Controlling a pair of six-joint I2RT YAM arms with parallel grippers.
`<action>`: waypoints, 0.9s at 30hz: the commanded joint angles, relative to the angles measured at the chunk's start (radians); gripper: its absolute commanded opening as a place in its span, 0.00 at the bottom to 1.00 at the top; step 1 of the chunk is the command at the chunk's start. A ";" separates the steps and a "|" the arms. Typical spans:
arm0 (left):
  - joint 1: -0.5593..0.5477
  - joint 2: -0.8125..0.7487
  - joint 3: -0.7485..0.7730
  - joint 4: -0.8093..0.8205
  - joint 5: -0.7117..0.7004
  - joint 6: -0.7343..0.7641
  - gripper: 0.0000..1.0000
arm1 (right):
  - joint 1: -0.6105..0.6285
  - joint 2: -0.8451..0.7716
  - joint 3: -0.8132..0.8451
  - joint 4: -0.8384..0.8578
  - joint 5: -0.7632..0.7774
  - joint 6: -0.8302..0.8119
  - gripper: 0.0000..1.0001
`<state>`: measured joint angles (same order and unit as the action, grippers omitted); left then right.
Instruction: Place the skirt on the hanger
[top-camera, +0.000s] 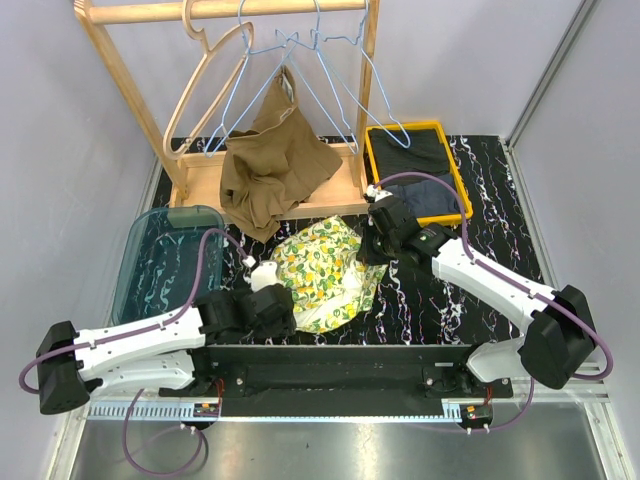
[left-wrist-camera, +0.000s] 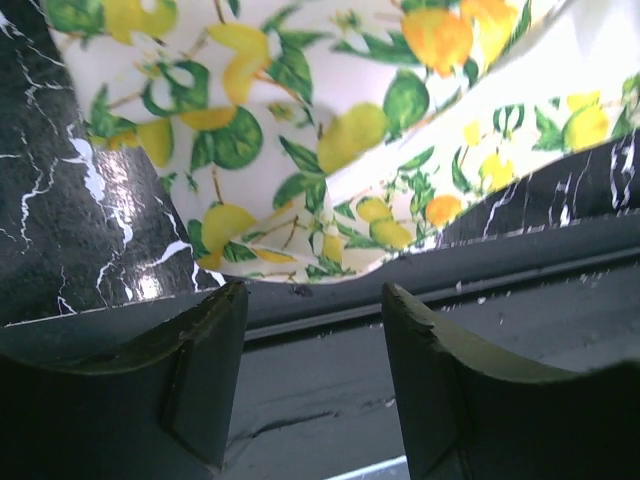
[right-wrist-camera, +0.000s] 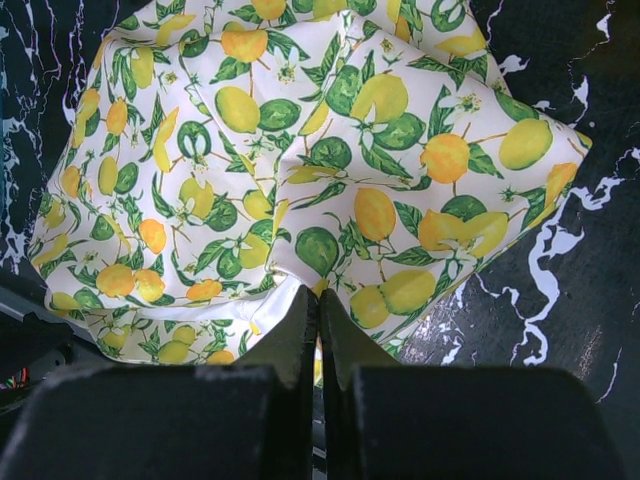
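The skirt (top-camera: 322, 270), white with a lemon and leaf print, lies crumpled on the black marbled table between the arms. My right gripper (top-camera: 368, 248) is at its right edge; in the right wrist view the jaws (right-wrist-camera: 320, 300) are closed on a fold of the skirt (right-wrist-camera: 300, 150). My left gripper (top-camera: 285, 318) is open and empty at the skirt's near-left edge; in the left wrist view its fingertips (left-wrist-camera: 315, 300) stand just short of the skirt's hem (left-wrist-camera: 330, 140), over the table's front rail. A wooden hanger (top-camera: 215, 75) and blue wire hangers (top-camera: 310, 70) hang on the wooden rack (top-camera: 130, 90).
A brown garment (top-camera: 272, 170) drapes over the rack's base. A yellow tray (top-camera: 455, 165) with dark clothes stands at the back right. A clear teal bin (top-camera: 165, 255) stands at the left, next to my left arm.
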<state>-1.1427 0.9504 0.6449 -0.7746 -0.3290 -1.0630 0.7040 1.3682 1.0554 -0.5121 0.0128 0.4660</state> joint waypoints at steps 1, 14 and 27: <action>-0.005 -0.016 0.002 0.075 -0.123 -0.066 0.59 | -0.006 -0.018 0.000 0.041 -0.011 0.005 0.00; -0.009 0.151 -0.005 0.143 -0.021 -0.057 0.49 | -0.005 -0.040 -0.026 0.057 -0.031 0.017 0.00; -0.038 0.148 -0.008 0.081 -0.001 -0.068 0.47 | -0.005 -0.046 -0.038 0.063 -0.031 0.025 0.00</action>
<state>-1.1549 1.1065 0.6437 -0.6823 -0.3431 -1.1091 0.7040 1.3540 1.0203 -0.4896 -0.0063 0.4774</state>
